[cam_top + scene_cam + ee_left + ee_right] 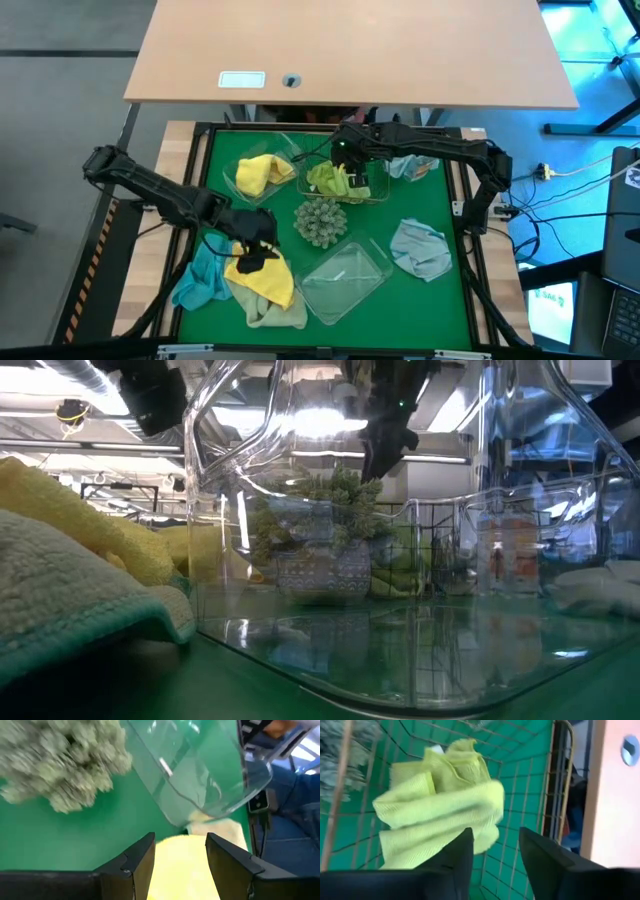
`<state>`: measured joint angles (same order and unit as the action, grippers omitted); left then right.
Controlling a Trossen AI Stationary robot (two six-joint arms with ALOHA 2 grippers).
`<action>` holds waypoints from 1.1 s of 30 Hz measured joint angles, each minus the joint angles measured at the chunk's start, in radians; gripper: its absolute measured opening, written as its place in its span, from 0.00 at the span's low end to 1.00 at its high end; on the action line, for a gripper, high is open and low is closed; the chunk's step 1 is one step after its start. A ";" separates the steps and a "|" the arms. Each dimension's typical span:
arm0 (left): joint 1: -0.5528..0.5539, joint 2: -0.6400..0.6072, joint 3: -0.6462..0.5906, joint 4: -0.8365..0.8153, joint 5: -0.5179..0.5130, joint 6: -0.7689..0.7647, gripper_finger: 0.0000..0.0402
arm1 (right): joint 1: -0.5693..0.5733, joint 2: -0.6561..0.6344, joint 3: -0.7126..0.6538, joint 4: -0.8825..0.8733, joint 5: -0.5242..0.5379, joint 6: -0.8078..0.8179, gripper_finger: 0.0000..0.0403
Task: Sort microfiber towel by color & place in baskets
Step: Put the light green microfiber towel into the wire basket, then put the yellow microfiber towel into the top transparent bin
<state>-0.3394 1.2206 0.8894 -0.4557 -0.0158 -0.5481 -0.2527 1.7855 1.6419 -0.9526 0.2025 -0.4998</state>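
Two end effectors are at work. The left end effector hangs over the bright yellow microfiber towel, fingers spread to a middling gap with yellow cloth showing between them; whether they grip it is unclear. The right end effector stands open above the lime green microfiber towel, which lies crumpled in the rectangular wire-mesh basket.

Risk: the yellow towel overlaps a pale sage cloth beneath it, so a lift could drag both. Neither towel shows a clear long axis.

Lime towel in wire basket
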 joint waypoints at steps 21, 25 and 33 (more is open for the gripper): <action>-0.030 0.153 0.000 -0.150 0.003 -0.239 0.42 | 0.078 -0.199 0.000 -0.182 -0.039 0.134 0.46; -0.030 0.184 0.000 -0.151 0.003 -0.259 0.42 | 0.122 -0.242 0.000 -0.257 -0.057 0.182 0.46; -0.030 0.252 0.000 -0.137 0.002 -0.265 0.42 | 0.250 -0.319 0.000 -0.310 -0.045 0.287 0.46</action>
<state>-0.3691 1.4721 0.8894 -0.5928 -0.0139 -0.8131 -0.0032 1.4667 1.6421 -1.2626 0.1575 -0.2127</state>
